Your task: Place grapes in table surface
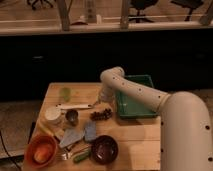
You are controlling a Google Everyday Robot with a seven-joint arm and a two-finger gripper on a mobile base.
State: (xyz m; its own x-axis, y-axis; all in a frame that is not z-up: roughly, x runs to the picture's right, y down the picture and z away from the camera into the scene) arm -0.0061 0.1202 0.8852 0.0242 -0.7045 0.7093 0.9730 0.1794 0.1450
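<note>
The grapes [101, 114], a small dark cluster, lie on the light wooden table surface [145, 142] near its middle, just left of the green tray. My gripper [97, 103] hangs from the white arm that curves in from the right. It sits just above and behind the grapes, a little to their left. I cannot tell whether it touches them.
A green tray [134, 98] stands at the back right. A maroon bowl [104, 149], an orange bowl [41, 150], a white cup [52, 115], a small dark bowl [72, 117], grey cloths [75, 136], a white utensil [75, 106] and a green item [65, 93] lie on the left half.
</note>
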